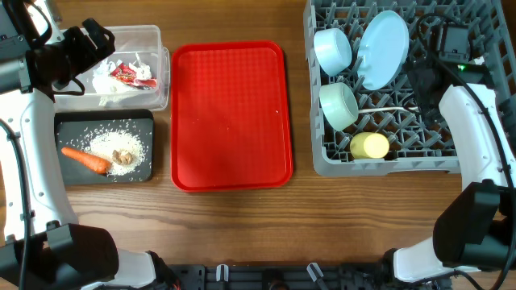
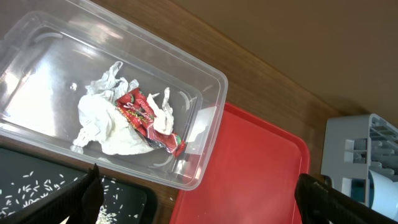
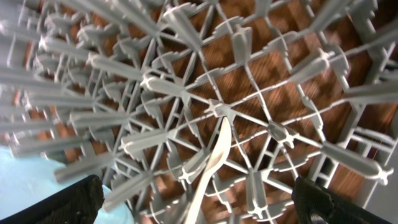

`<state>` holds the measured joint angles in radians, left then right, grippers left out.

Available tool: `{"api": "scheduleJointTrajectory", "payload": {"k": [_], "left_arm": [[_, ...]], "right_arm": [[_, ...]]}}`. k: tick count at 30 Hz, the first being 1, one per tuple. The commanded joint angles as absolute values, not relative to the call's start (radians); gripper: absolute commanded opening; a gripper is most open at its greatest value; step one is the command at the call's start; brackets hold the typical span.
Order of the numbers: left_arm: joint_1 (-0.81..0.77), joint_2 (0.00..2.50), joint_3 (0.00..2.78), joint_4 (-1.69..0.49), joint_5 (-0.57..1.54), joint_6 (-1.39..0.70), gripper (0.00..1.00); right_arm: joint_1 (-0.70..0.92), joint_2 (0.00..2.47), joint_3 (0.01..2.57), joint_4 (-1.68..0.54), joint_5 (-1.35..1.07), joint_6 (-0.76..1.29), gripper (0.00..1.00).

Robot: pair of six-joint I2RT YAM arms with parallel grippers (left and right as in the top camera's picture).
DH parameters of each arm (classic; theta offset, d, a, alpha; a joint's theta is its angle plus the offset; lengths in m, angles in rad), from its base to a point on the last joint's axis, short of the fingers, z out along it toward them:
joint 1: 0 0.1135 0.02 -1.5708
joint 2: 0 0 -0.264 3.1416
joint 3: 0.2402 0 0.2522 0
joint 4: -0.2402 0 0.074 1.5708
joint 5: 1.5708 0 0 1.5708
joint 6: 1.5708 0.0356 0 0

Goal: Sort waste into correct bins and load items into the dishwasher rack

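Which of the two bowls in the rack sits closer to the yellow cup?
The pale green bowl, directly beside the yellow cup; the light blue bowl stands farther off, next to the light blue plate.

Left claw (image 2: 208, 202): hanging over the tub (image 2: 211, 93).
Tub: wrapper (image 2: 146, 118) on top of tissue (image 2: 102, 124), below that claw.
Shallow tray (image 1: 68, 125): just behind the left claw, carrot (image 1: 85, 159) and rice (image 1: 121, 145) in it.
Serving tray (image 1: 230, 113): off to that claw's right.
Right claw (image 3: 199, 202): above the rack (image 3: 146, 81), spoon (image 3: 211, 162) lying on the grid right under it.
Plate (image 1: 383, 48), far bowl (image 1: 332, 50), near bowl (image 1: 339, 105), cup (image 1: 369, 146): all in the rack, left of the right claw.
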<state>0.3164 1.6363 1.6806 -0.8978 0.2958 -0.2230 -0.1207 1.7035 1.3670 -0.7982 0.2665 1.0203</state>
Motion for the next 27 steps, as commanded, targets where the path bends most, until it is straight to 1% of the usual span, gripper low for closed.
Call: {"api": "scheduleJointTrajectory", "payload": {"k": [1,4,5,8,9,14,16,20,22,27], "left_arm": [[0.318,1.637,1.687,-0.896,0.290,-0.218,1.00],[0.318,1.637,1.687,-0.896,0.290,-0.218,1.00],[0.318,1.637,1.687,-0.896,0.290,-0.218,1.00],[0.318,1.637,1.687,-0.896,0.290,-0.217,1.00],[0.318,1.637,1.687,-0.896,0.290,-0.218,1.00],[0.318,1.637,1.687,-0.896,0.290,-0.217,1.00],[0.318,1.637,1.687,-0.896,0.290,-0.217,1.00],[0.318,1.637,1.687,-0.896,0.290,-0.218,1.00],[0.318,1.637,1.687,-0.896,0.290,-0.218,1.00],[0.318,1.637,1.687,-0.896,0.290,-0.218,1.00]], "right_arm": [[-0.124,1.665,1.362,-0.796,0.205,0.801,1.00],[-0.124,1.529,1.362,-0.785,0.031,0.551,1.00],[-0.124,1.488,1.362,-0.786,-0.016,0.509,1.00],[-0.124,1.296,1.362,-0.794,-0.289,0.249,1.00],[-0.124,1.227,1.362,-0.810,-0.353,0.191,1.00],[-0.124,0.972,1.361,-0.878,-0.361,0.186,1.00],[-0.124,0.899,1.361,-0.883,-0.244,0.099,1.00],[-0.124,0.821,1.361,-0.957,-0.136,0.093,1.00],[-0.124,0.803,1.361,-0.986,-0.135,0.022,1.00],[-0.124,0.815,1.343,-0.968,-0.157,0.001,1.00]]}}
